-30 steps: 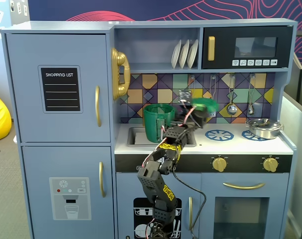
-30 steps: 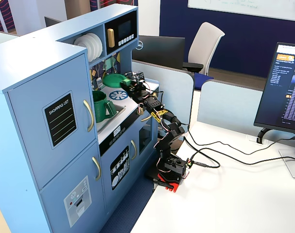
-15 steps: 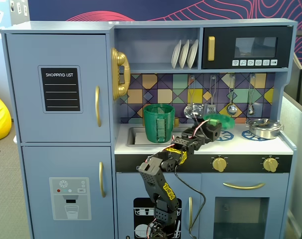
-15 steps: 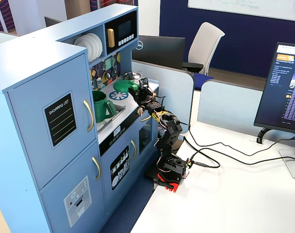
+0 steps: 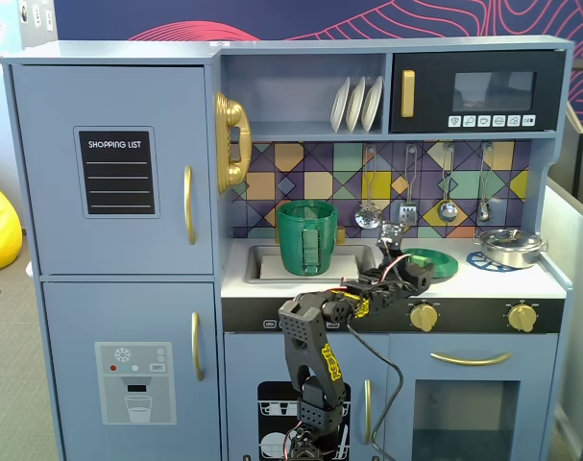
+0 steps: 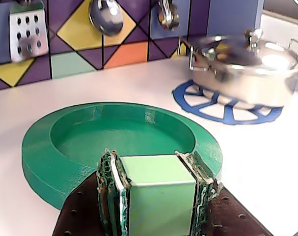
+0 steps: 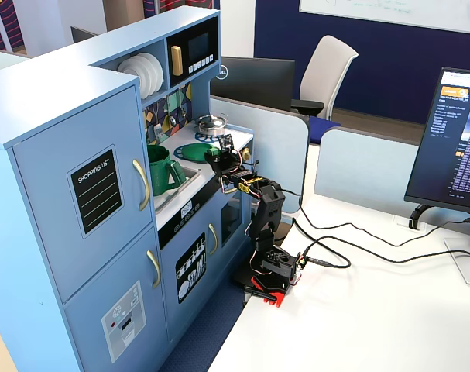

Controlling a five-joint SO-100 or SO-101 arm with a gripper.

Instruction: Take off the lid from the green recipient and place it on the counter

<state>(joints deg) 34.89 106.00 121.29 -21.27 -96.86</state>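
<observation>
The lid (image 6: 65,147) is a dark-green disc lying flat on or just above the counter (image 6: 266,167), right of the sink. My gripper (image 6: 151,160) is shut on the lid's light-green handle (image 6: 158,191), one jaw on each side. In a fixed view the lid (image 5: 431,262) lies between the sink and the silver pan, with the gripper (image 5: 413,279) at its near edge. The green recipient (image 5: 306,237) stands uncovered in the sink, well left of the gripper. In a fixed view from the side, the lid (image 7: 193,152) lies just beyond the gripper (image 7: 215,159), and the recipient (image 7: 162,169) is nearer the camera.
A silver pan (image 6: 244,69) with its own lid sits on a blue burner ring (image 6: 222,105) right of the green lid. Utensils (image 6: 105,15) hang on the tiled back wall just behind. The sink recess (image 5: 262,264) holds the recipient.
The arm has swung right and come down with the lid, from head height near the back wall to the counter over the left burner ring. The gripper stayed shut on the handle.
</observation>
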